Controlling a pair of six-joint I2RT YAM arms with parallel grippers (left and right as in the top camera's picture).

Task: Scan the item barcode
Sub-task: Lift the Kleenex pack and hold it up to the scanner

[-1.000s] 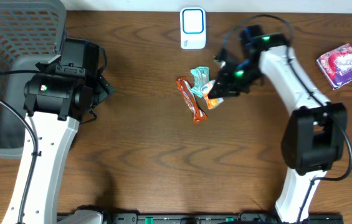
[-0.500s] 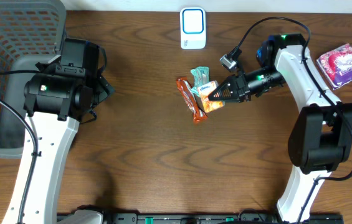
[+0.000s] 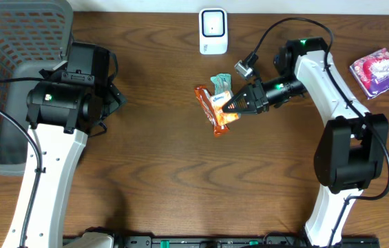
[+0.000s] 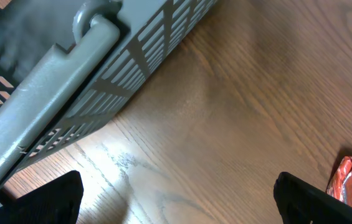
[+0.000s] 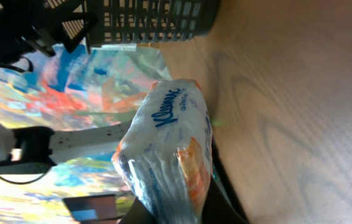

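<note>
My right gripper [image 3: 234, 106] is shut on a Kleenex tissue pack [image 3: 223, 107], white with orange and blue, lifted just over the table's middle. In the right wrist view the tissue pack [image 5: 169, 149] fills the centre, pinched at its lower end by the right gripper [image 5: 188, 214]. The white scanner [image 3: 213, 31] with a blue face stands at the back edge, some way beyond the pack. My left gripper [image 4: 182, 205] hangs open over bare wood beside the basket, nothing between its fingertips [image 4: 51, 198].
A grey mesh basket [image 3: 15, 41] fills the back left corner. A red-orange snack bar [image 3: 210, 117] and a teal packet [image 3: 219, 82] lie under and beside the held pack. A pink packet [image 3: 378, 71] lies at the far right.
The right arm has turned at the wrist and carried the tissue pack a little to the left. The left arm has stayed still.
</note>
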